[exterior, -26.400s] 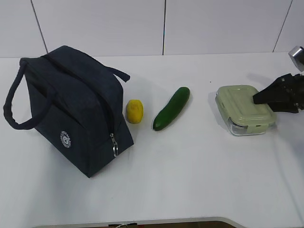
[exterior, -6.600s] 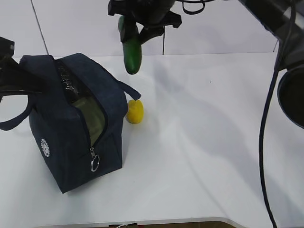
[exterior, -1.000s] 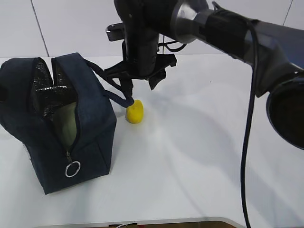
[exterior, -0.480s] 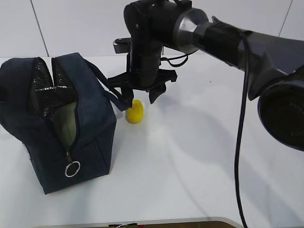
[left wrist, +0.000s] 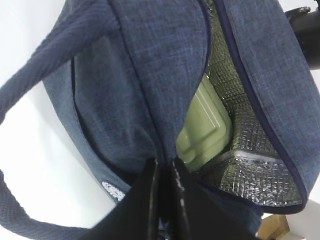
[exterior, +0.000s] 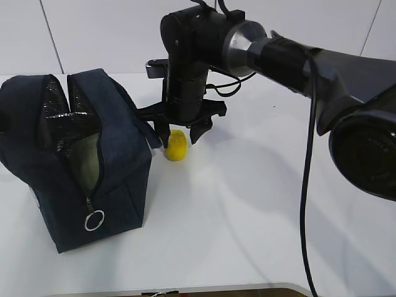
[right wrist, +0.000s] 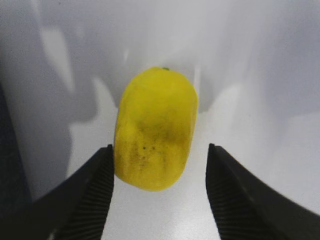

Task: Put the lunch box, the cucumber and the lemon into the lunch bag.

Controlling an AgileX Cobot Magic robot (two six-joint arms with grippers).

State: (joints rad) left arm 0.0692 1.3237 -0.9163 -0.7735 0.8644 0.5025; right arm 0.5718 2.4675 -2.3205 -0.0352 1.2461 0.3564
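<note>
The dark navy lunch bag [exterior: 117, 173] stands at the left with its top unzipped and held apart. The pale green lid of the lunch box [left wrist: 205, 127] shows inside against the silver lining, and also through the opening [exterior: 88, 162]. My left gripper [left wrist: 164, 167] is shut on the fabric edge of the bag's opening. The yellow lemon [exterior: 176, 146] lies on the table just right of the bag. My right gripper [exterior: 178, 137] is open, pointing down, one finger on each side of the lemon [right wrist: 156, 135]. The left finger [right wrist: 97, 185] nearly touches it. The cucumber is hidden.
The white table [exterior: 260, 210] runs right of the lemon and toward the front edge. The bag's loop handle [exterior: 143, 117] hangs close to my right gripper's left finger. A black cable [exterior: 306, 185] trails from the right arm. White wall panels stand behind.
My right gripper has moved left from beside the lunch box, and its fingers now straddle the lemon. The bag and left gripper have also moved.
</note>
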